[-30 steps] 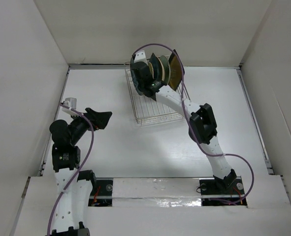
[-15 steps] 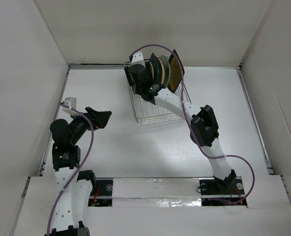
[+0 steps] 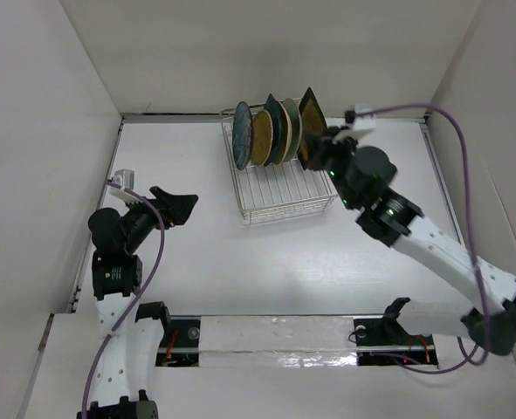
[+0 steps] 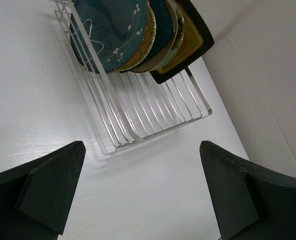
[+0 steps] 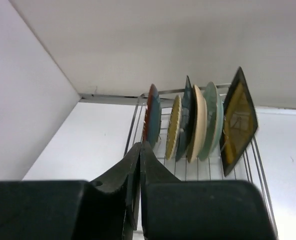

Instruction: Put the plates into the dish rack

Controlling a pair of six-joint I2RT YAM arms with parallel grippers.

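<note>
Bright, even, diffuse light; soft shadow beside dish rack (image 4: 148, 107); close right fingers (image 5: 198, 210) blurred.

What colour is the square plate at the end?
Square plate: amber with a black rim, clearest in right wrist view.

Right pincer (image 3: 319, 147) back from dish rack (image 3: 284, 209)

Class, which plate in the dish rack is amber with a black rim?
The square plate at the row's right end; the others are teal, yellow, beige or pale green.
</note>
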